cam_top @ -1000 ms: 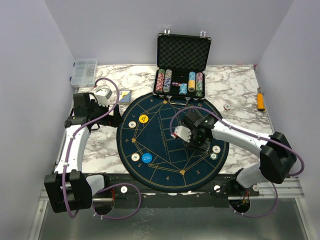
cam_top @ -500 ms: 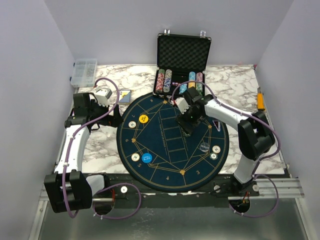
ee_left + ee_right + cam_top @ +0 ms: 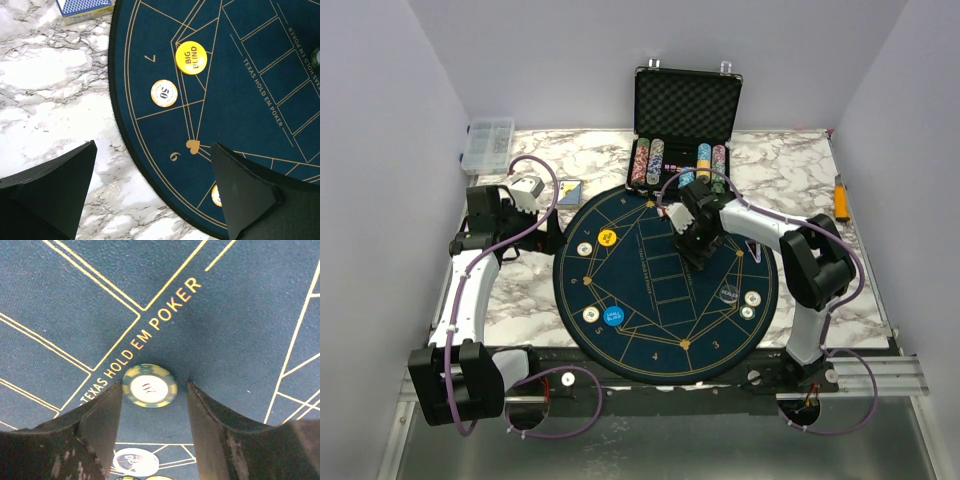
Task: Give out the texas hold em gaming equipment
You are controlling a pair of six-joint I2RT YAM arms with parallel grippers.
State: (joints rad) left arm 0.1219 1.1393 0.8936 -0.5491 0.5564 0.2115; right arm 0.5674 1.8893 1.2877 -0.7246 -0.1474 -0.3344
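My right gripper (image 3: 155,386) is open, low over the round blue mat (image 3: 650,300). A green-and-yellow chip (image 3: 148,390) lies flat on the mat between its fingertips, close to the left finger. In the top view this gripper (image 3: 698,258) hides the chip. The clear dealer disc (image 3: 727,294) and two cream chips (image 3: 750,305) lie at the mat's right. The yellow big-blind disc (image 3: 191,57) and a cream 50 chip (image 3: 164,93) lie at its left; the blue disc (image 3: 613,316) and a cream chip (image 3: 591,314) at its front left. My left gripper (image 3: 153,146) is open and empty over the mat's left edge.
An open black case (image 3: 686,105) with chip stacks (image 3: 680,165) stands behind the mat. A blue-backed card box (image 3: 569,191) lies at the mat's far left. A clear compartment box (image 3: 488,143) sits at the back left, and a yellow tool (image 3: 842,199) at the right edge.
My right gripper moved from the mat's front right up to its middle, uncovering the dealer disc where it had been. The left arm has not moved.
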